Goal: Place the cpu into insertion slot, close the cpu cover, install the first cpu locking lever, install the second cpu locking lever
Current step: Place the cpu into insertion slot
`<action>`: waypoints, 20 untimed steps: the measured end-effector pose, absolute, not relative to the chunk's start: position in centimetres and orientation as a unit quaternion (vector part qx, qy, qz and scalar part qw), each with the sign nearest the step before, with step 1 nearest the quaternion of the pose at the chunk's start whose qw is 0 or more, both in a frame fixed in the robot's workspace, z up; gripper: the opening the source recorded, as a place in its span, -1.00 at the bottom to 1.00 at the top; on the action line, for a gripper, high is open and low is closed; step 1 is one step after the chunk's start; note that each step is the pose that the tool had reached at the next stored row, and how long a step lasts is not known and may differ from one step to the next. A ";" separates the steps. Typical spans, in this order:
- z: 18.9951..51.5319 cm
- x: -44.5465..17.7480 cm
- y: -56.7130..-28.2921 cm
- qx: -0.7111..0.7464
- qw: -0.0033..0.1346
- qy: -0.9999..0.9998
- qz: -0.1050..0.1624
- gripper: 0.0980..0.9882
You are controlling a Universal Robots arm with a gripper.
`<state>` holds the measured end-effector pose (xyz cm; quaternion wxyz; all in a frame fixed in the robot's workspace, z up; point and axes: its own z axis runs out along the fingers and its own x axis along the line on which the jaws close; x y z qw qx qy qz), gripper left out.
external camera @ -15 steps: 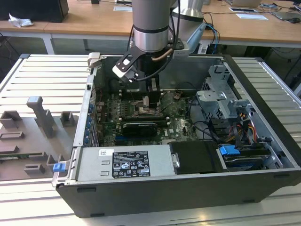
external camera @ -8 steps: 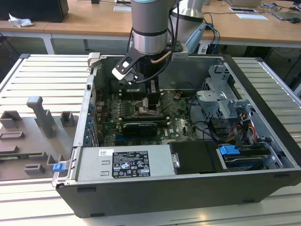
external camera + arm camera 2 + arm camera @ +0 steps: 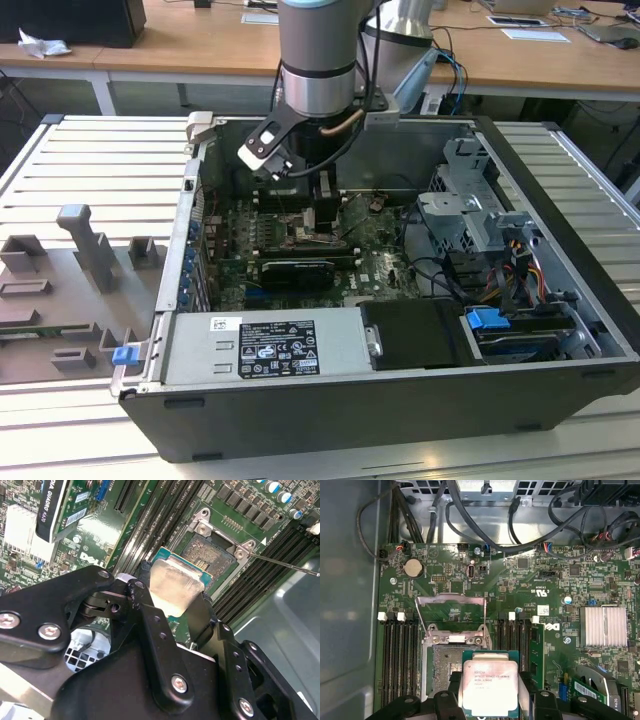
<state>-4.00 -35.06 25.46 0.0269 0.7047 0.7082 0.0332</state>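
Black two-fingered hand [image 3: 175,594] is clamped on the small flat square cpu with a pale silver-grey metal top [image 3: 491,687], fingers [image 3: 144,577] pressing two opposite edges, top face bare between them. The cpu sits level, partly over the open square insertion slot [image 3: 442,662] on the green motherboard [image 3: 540,580], offset to one side and not seated; height above the slot can't be told. The thin silver-grey windowed metal cpu cover [image 3: 451,597] is swung open behind the slot. One thin wire locking lever [image 3: 285,564] sticks out free beside the slot. In the exterior view the hand [image 3: 325,215] is down inside the open dark grey computer case [image 3: 560,400] on the slatted metal bench [image 3: 60,150]. Handling, my read: the chip is light, stiff, smooth-topped so a bit slippery, with a fragile underside and delicate slot contacts. Hold the edges only, keep it flat, no pressing down.
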 end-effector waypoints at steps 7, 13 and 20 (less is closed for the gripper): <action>25.0 -4.0 -34.8 0.705 0.027 0.708 0.033 -0.03; 24.6 -4.0 -34.3 0.705 0.027 0.708 0.033 -0.03; 23.7 -4.1 -33.9 0.705 0.027 0.708 0.033 -0.03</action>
